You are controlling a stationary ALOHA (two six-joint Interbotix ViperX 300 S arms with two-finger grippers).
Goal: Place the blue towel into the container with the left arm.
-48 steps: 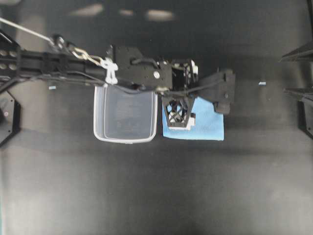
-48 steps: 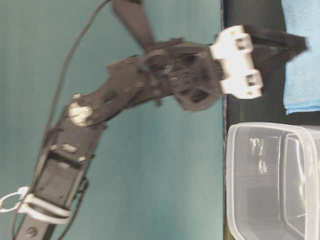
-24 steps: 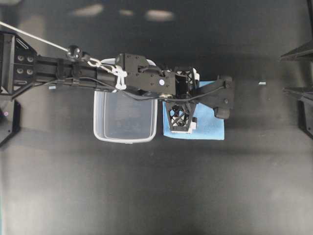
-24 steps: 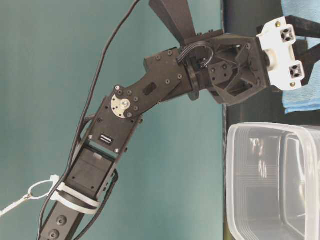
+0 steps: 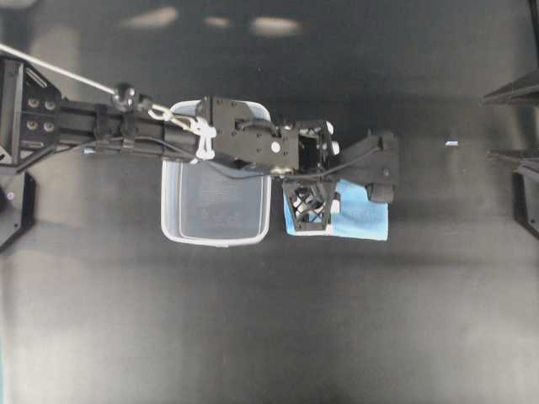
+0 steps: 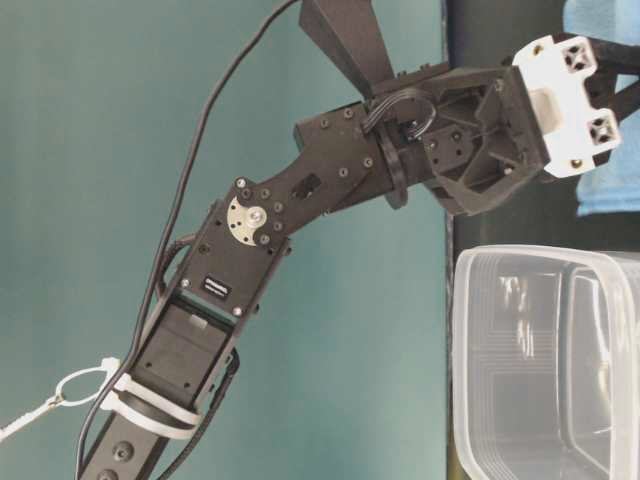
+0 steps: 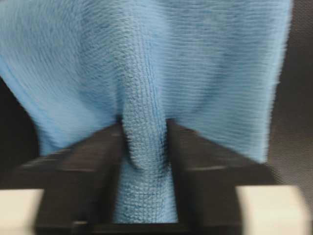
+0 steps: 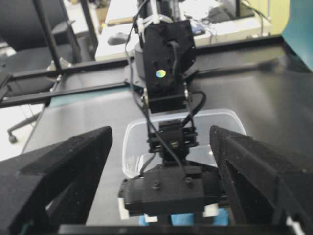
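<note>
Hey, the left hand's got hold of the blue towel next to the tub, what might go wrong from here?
The left hand pinches only a narrow ridge of the towel, so the cloth may slip out on the lift. Most of the towel hangs loose, so it might drape over the rim of the tub instead of dropping inside. The tub sits close beside the towel, so the left arm may nudge it.

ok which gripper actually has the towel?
The left gripper: a ridge of the blue towel is pinched between its fingers. The right gripper is open and back from the towel, holding nothing.
</note>
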